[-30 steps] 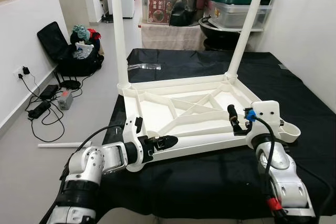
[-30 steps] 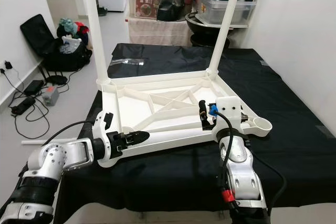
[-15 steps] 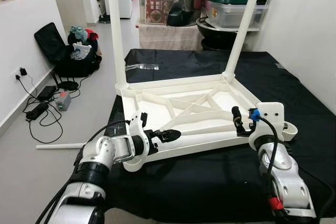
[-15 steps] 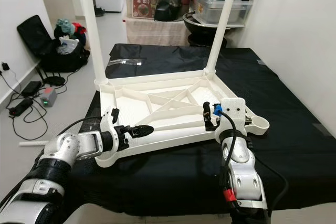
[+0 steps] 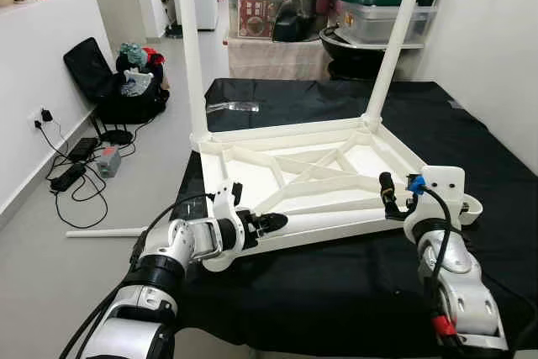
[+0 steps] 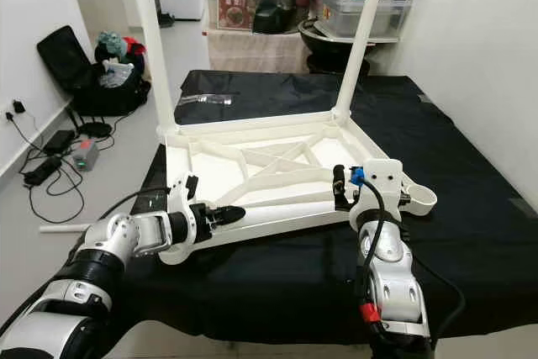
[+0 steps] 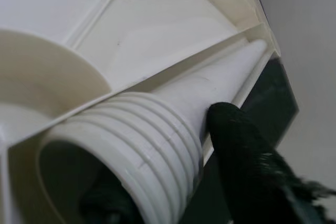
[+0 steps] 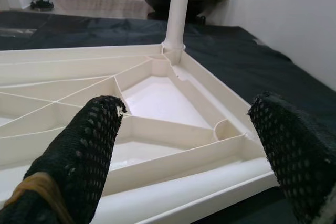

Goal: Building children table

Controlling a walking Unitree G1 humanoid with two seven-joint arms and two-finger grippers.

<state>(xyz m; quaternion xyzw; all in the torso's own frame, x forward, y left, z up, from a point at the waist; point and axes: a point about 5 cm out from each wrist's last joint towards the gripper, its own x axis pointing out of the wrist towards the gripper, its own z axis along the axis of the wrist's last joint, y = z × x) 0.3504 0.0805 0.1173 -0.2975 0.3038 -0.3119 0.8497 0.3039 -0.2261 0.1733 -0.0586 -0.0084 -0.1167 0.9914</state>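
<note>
White plastic children's table (image 5: 311,176) lies upside down on black cloth (image 5: 336,283) covering the work surface, ribbed underside facing up. Two legs fitted at far corners: left rear leg (image 5: 190,48) at approx. 11 o'clock, right rear leg (image 5: 390,44) at approx. 1 o'clock, both upright.

Left gripper (image 5: 267,224) at table's near-left corner, approx. 8 o'clock. Fingers closed on threaded end of a loose white leg lying along table's near edge: one finger (image 7: 247,150) pressed against outside of threaded collar, other inside the bore. Near-left leg socket empty, no leg fitted.

Right gripper (image 5: 388,197) at near-right edge, approx. 4 o'clock, above the frame rim. Fingers (image 8: 79,150) spread wide, holding nothing; near-edge rail (image 8: 199,182) seen between them.

Another loose white leg (image 5: 105,232) lies on floor to robot's left, approx. 9 o'clock, well apart from table. Black bag (image 5: 113,81) and power strip (image 5: 65,177) with cables by left wall. Storage containers (image 5: 378,10) stacked beyond far end
</note>
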